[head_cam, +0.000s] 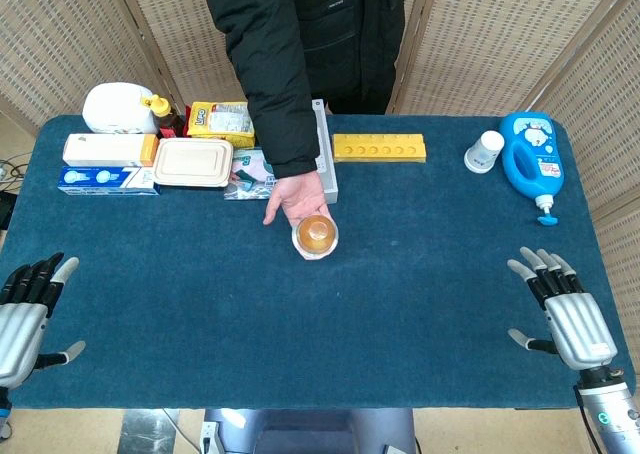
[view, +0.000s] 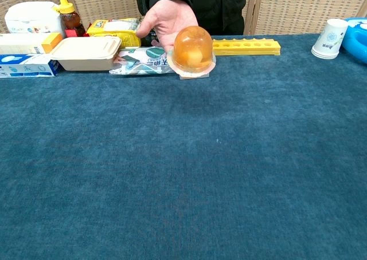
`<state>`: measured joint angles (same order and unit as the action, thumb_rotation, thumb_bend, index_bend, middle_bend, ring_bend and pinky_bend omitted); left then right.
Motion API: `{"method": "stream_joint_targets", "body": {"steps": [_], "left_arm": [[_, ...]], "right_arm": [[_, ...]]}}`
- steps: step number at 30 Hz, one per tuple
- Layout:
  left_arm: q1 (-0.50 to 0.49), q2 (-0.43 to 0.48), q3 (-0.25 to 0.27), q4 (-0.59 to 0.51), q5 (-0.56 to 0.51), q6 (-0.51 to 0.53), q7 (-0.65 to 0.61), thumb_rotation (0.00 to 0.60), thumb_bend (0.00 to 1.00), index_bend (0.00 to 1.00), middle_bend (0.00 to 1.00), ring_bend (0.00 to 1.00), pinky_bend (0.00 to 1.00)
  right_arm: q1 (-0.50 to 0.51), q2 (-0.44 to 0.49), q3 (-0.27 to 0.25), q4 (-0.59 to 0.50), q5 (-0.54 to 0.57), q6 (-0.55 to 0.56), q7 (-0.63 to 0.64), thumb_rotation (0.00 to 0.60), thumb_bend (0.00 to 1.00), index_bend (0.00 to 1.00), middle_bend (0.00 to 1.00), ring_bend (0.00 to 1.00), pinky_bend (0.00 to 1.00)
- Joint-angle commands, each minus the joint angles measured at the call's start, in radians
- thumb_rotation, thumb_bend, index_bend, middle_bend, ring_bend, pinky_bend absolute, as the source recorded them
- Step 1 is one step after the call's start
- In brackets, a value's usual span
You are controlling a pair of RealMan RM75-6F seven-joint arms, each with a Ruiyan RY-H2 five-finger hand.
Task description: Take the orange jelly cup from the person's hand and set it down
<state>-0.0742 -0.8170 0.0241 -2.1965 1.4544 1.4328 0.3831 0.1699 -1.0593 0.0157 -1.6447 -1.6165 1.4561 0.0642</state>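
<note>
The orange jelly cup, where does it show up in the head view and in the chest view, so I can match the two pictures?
Head view: the orange jelly cup sits on the person's hand, just left of centre, above the blue table.
Chest view: the orange jelly cup is near the top, centre, on the same hand.
Shared landmark: the yellow tray with round holes, to the cup's right in both views.

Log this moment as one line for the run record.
phase: pre-handover | orange jelly cup: on person's open palm above blue table | left hand: open, empty | right hand: open, empty
</note>
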Motion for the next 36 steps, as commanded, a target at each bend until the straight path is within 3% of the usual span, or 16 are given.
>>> {"method": "stream_joint_targets", "body": {"steps": [1,10,17,20,28,36], "left_arm": [[-0.001,0.000,0.000,-0.001,-0.003,-0.001,0.002,0.600,0.02,0.00,0.00,0.00,0.01],[0.017,0.020,0.021,-0.005,0.057,0.013,-0.032,0.600,0.02,0.00,0.00,0.00,0.01],[0.019,0.038,0.025,0.002,0.079,0.012,-0.072,0.600,0.02,0.00,0.00,0.00,0.01],[0.022,0.042,0.024,0.003,0.077,0.017,-0.080,0.600,0.02,0.00,0.00,0.00,0.01],[0.017,0.048,0.016,0.005,0.059,0.010,-0.094,0.600,0.02,0.00,0.00,0.00,0.01],[0.010,0.053,0.006,0.007,0.035,0.000,-0.105,0.600,0.02,0.00,0.00,0.00,0.01]], "right_arm": [[0.001,-0.002,0.000,0.002,0.002,-0.005,-0.001,0.600,0.00,0.15,0.05,0.00,0.06],[0.068,-0.019,0.036,-0.014,-0.022,-0.060,-0.020,0.600,0.03,0.16,0.05,0.00,0.05],[0.253,0.024,0.117,-0.186,0.012,-0.289,-0.042,0.600,0.08,0.17,0.06,0.00,0.05],[0.346,0.021,0.170,-0.240,0.075,-0.403,-0.036,0.600,0.10,0.18,0.06,0.00,0.06],[0.555,-0.084,0.293,-0.252,0.332,-0.577,-0.252,0.600,0.11,0.18,0.07,0.00,0.07],[0.687,-0.200,0.324,-0.182,0.552,-0.610,-0.395,0.600,0.12,0.21,0.10,0.01,0.11]]}}
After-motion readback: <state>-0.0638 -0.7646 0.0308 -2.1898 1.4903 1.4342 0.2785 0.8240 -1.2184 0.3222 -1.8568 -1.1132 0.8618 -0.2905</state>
